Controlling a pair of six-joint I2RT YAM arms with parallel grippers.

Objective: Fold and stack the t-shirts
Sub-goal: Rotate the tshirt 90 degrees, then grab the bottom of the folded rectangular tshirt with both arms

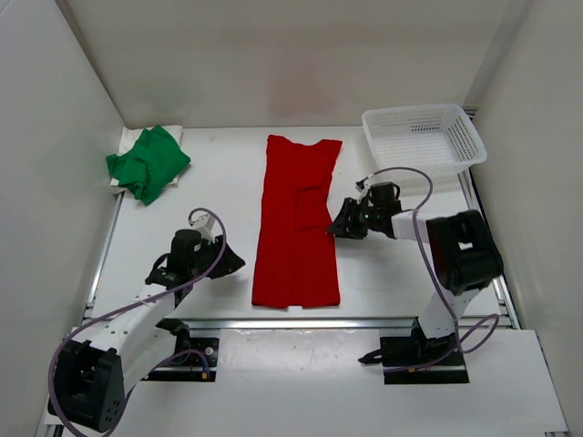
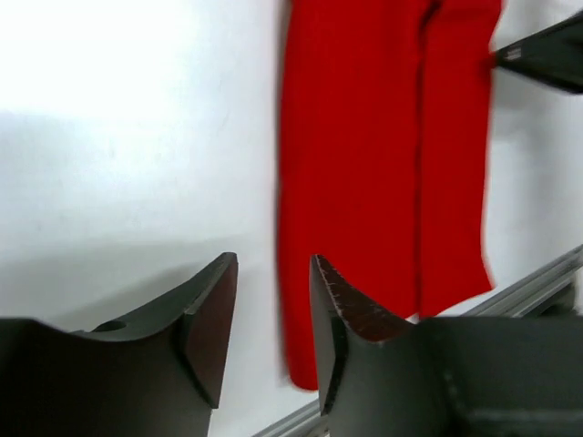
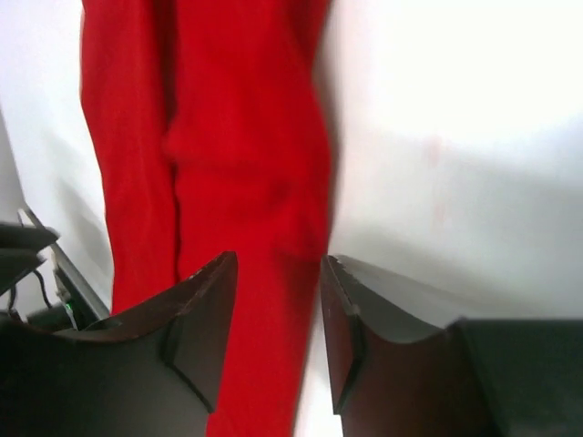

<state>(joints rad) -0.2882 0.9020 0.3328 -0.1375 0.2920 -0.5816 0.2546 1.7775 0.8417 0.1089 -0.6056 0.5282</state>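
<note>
T-shirts: I count three. The red t-shirt [image 1: 296, 223] lies flat in the middle of the tabletop [image 1: 209, 182], drawn into a long narrow strip with its sides turned in. Well to the far left of the red t-shirt sits the green t-shirt [image 1: 148, 162], bundled rather loosely on top of the cream-white t-shirt [image 1: 129, 137], of which only the edges show. I judge the job a little past halfway: two shirts are piled, and the red one has its lengthwise folds but not yet its crosswise fold, nor has it been put on the pile. My left tool [image 2: 271, 273] hovers just to the left of the red t-shirt near its bottom hem, jaws a narrow gap apart with nothing between them. My right tool [image 3: 278, 264] is at the red t-shirt's right edge about midway along, jaws parted over the cloth and, as far as I can see, gripping nothing. That makes two tools, and one white mesh basket [image 1: 421, 137] to the far right of the red t-shirt, with nothing in it.
</note>
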